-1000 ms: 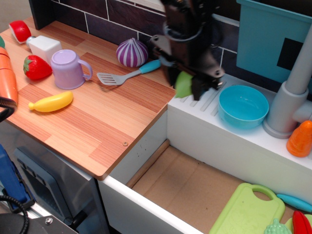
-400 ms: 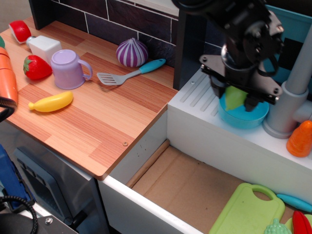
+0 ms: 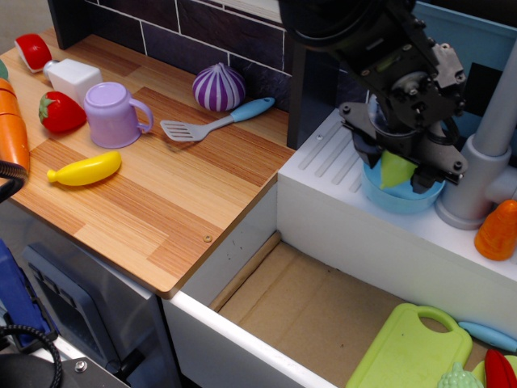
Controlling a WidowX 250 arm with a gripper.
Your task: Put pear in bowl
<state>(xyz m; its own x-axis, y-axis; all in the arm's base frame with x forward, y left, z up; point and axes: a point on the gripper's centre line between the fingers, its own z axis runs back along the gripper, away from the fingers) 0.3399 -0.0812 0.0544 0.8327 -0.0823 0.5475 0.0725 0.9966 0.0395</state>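
With the jaws clenched on the pear (image 3: 395, 169) inside the bowl (image 3: 401, 197), right of centre, we should release low and retract vertically.

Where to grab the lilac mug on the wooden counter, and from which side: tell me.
Take the lilac mug by its body, coming from above, with one finger on each outer side. It stands upside down with its closed base upward. Choose the front and back of the body: the handle juts right toward the spatula, and the strawberry sits close on its left, so a sideways approach looks crowded.
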